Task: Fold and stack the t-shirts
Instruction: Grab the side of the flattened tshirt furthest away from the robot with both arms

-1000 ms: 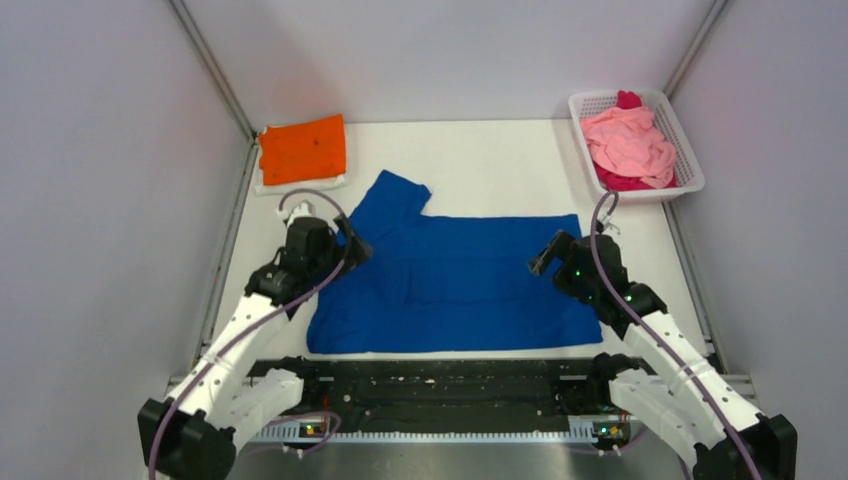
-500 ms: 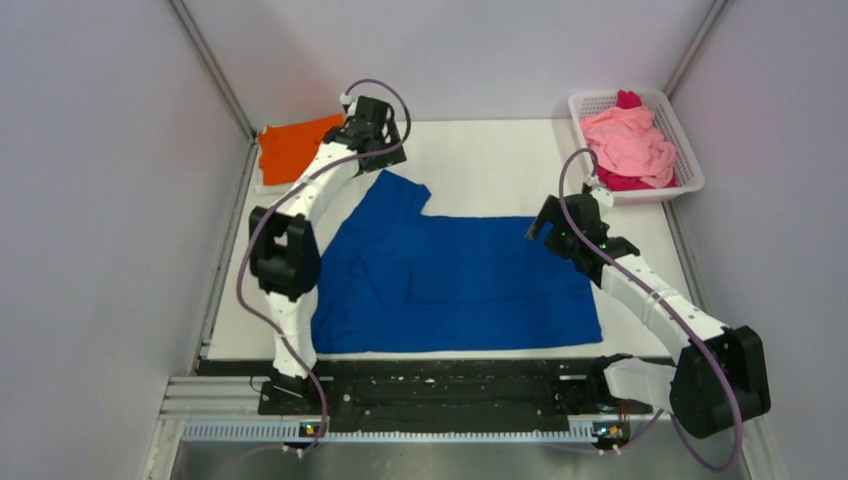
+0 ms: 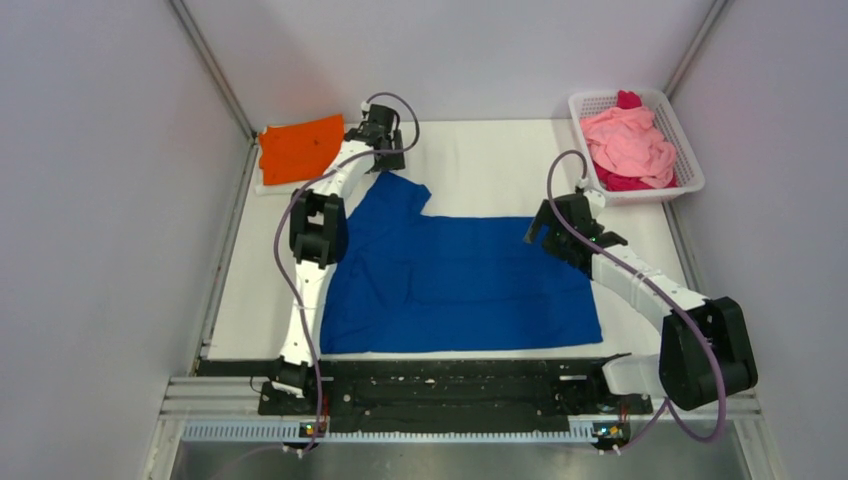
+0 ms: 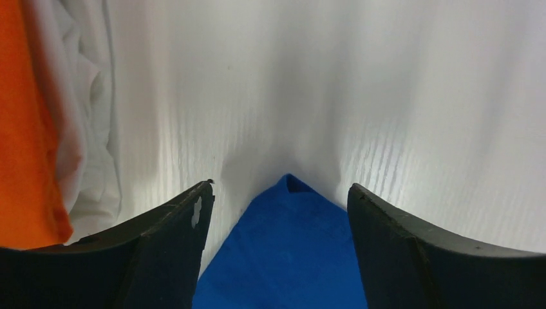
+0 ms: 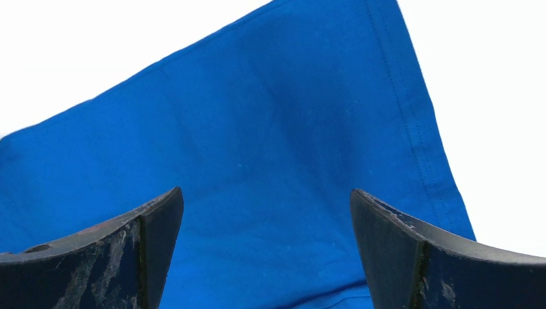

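Step in hand: folding the blue t-shirt (image 3: 460,275), at the approach before the first grasp.

- Blue t-shirt lies spread flat at the middle of the tabletop (image 3: 480,170), plain side up; no print shows. One sleeve (image 4: 290,232) points toward the far left corner.
- Orange t-shirt (image 3: 298,148) is already folded at the far left corner, on something white. It looks like the start of the stack.
- Pink and magenta t-shirts (image 3: 630,140) lie bunched in the white basket (image 3: 688,152) at the far right, not yet handled.
- Left claw (image 4: 281,187): arm stretched far out, fingers apart, straddling the tip of the sleeve. Nothing is pinched.
- Right claw (image 5: 265,191): fingers wide, holding nothing, hovering over the far right part of the blue cloth near its hemmed edge. It does not touch the cloth.

Judgement: about a third done, with one tee folded, one laid out and the rest waiting.

Next move: the left claw must drop onto the sleeve tip and close on a single layer. The right claw must likewise take the far right edge. Both should then lift together and carry the far edge toward the near one. Thin cloth lying flat on the tabletop is easy to miss, so the fingertips need to press down before closing.
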